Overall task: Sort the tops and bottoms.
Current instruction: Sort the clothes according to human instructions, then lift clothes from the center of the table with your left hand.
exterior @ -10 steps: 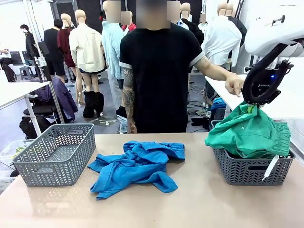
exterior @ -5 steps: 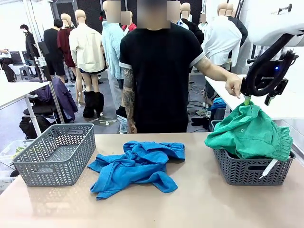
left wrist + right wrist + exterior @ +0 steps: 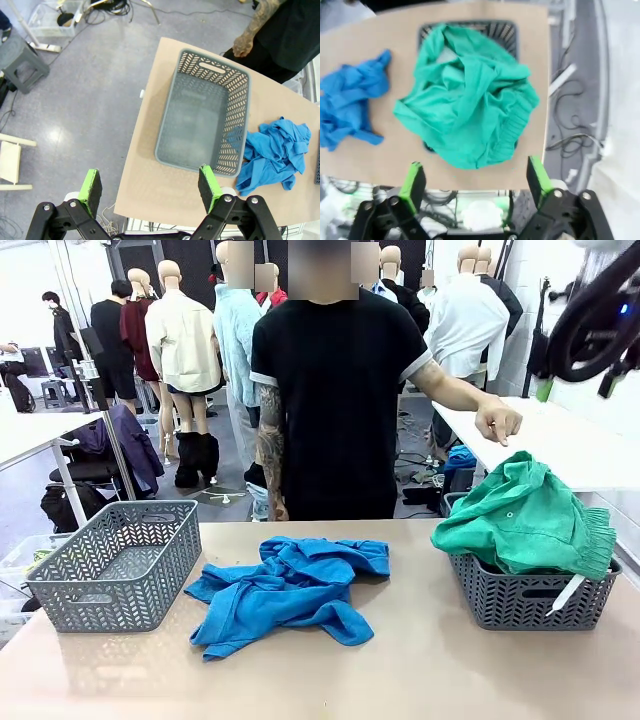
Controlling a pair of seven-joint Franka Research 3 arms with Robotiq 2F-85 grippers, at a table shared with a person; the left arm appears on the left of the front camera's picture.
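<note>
A sea-green garment (image 3: 525, 515) with a white tag (image 3: 570, 592) lies heaped over the right grey basket (image 3: 530, 600). In the right wrist view the green garment (image 3: 470, 100) lies far below my right gripper (image 3: 475, 182), which is open and holds nothing. In the front view the right gripper (image 3: 575, 380) hangs high at the top right. Bright blue garments (image 3: 290, 590) lie crumpled together at the table's middle, and the blue pile (image 3: 272, 152) lies beside the left basket (image 3: 202, 115). My left gripper (image 3: 150, 185) is open, high above that basket. The dark navy garment is out of view.
The left grey basket (image 3: 120, 560) stands with nothing in it. A person in a black T-shirt stands at the far edge, one hand (image 3: 495, 420) held out above the right basket. Bare tabletop (image 3: 400, 680) runs along the near edge.
My right gripper has let go of the green garment and risen up and to the right. The garment has settled lower onto the right basket.
</note>
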